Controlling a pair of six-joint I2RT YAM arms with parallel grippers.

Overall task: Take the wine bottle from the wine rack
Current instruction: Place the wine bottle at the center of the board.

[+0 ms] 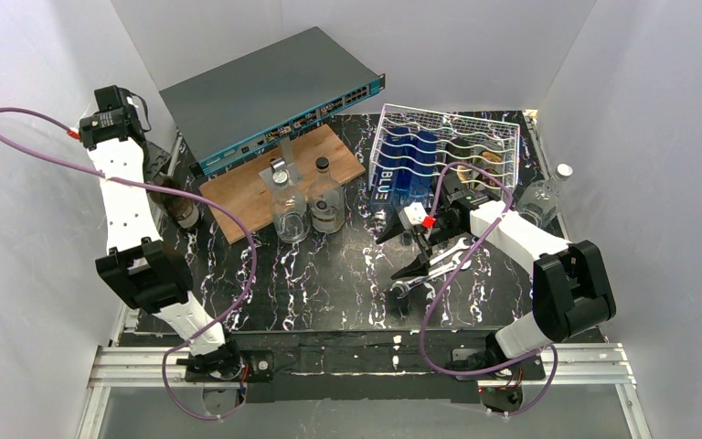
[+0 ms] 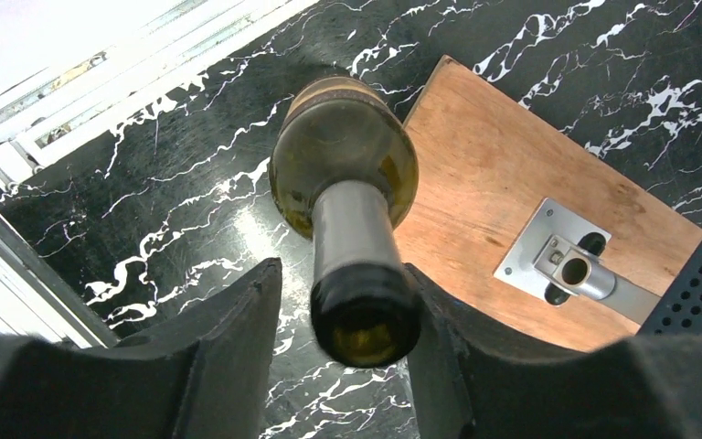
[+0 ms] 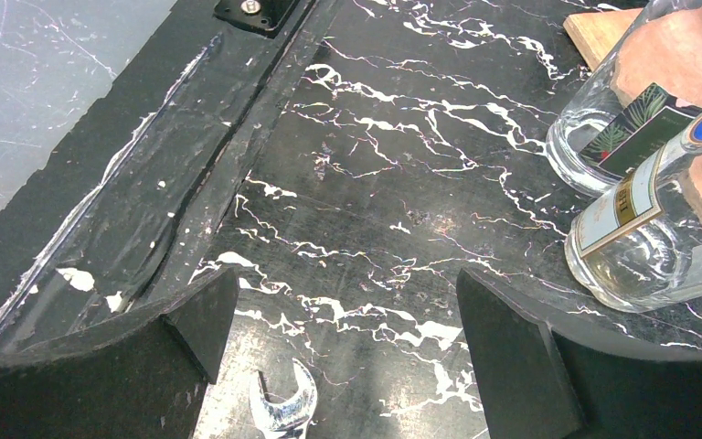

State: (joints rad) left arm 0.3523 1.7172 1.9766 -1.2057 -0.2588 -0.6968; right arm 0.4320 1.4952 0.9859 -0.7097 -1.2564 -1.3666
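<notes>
The wine bottle [image 2: 343, 155] stands upright on the table [image 2: 146, 210], just beside the wooden board [image 2: 512, 165] and well apart from the wine rack [image 1: 443, 151] at the far right. My left tool [image 2: 343, 274] straddles its neck, slightly spread, with a gap showing on one side. My right tool [image 3: 347, 283] hangs spread wide over the table, above a wrench [image 3: 283, 402].

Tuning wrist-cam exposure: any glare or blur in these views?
Left wrist: the wine bottle is soft at its mouth near the lens, its body and the wooden board sharp; a glare patch on the marble table beside it. Right wrist: glare on the table by the wrench. Top external: evenly lit, sharp.
</notes>
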